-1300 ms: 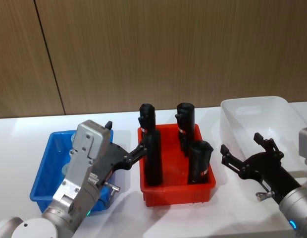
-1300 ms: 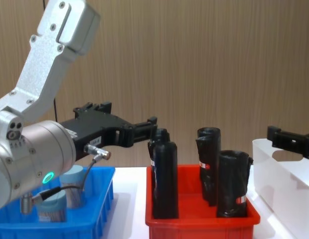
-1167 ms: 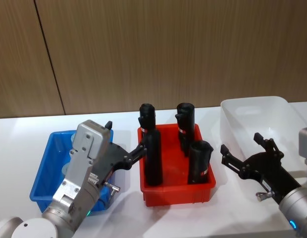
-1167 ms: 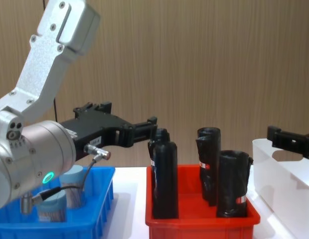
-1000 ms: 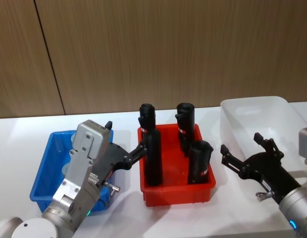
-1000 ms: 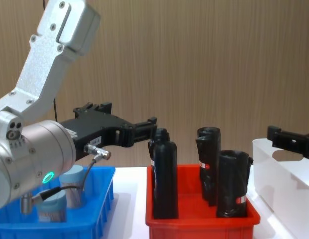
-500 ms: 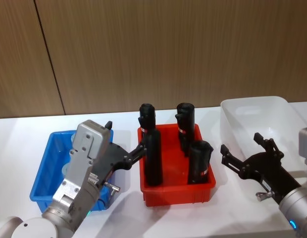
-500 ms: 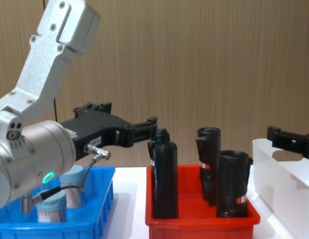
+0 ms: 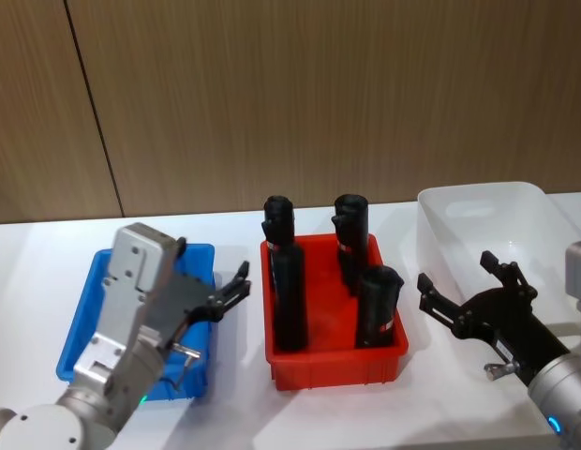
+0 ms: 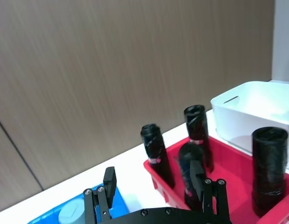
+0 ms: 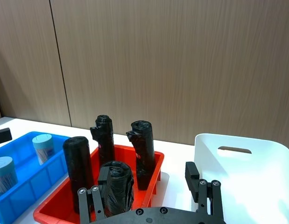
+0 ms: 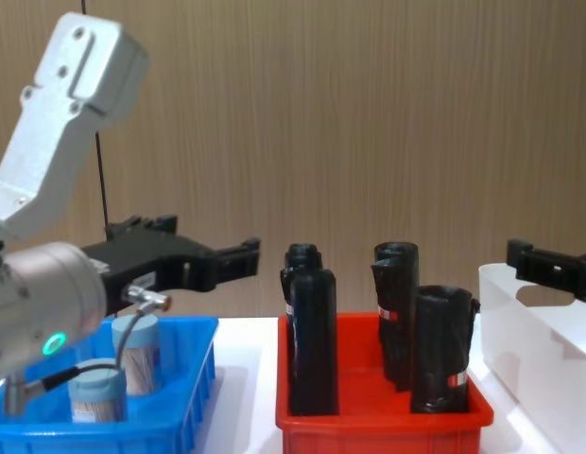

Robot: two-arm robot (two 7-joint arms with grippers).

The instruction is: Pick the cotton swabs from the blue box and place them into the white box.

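Two cotton swabs tubs [image 12: 96, 395] [image 12: 138, 356] with light blue lids stand in the blue box [image 12: 184, 397] at the left; the right wrist view shows them too [image 11: 42, 147] [image 11: 4, 172]. My left gripper [image 9: 212, 261] [image 12: 213, 241] hovers open and empty above the box's right side, clear of the tubs. In the head view my left arm hides the tubs in the blue box [image 9: 82, 323]. The white box [image 9: 487, 202] [image 11: 237, 140] stands at the far right. My right gripper [image 9: 456, 272] is open and empty in front of it.
A red bin [image 9: 333, 361] with several upright black rolls [image 9: 289, 300] stands between the blue box and the white box, rising higher than both rims. A wooden wall closes the back. Bare white table [image 9: 234, 412] lies in front of the bins.
My left arm has shifted slightly left. Its gripper stays open. The right arm has not moved.
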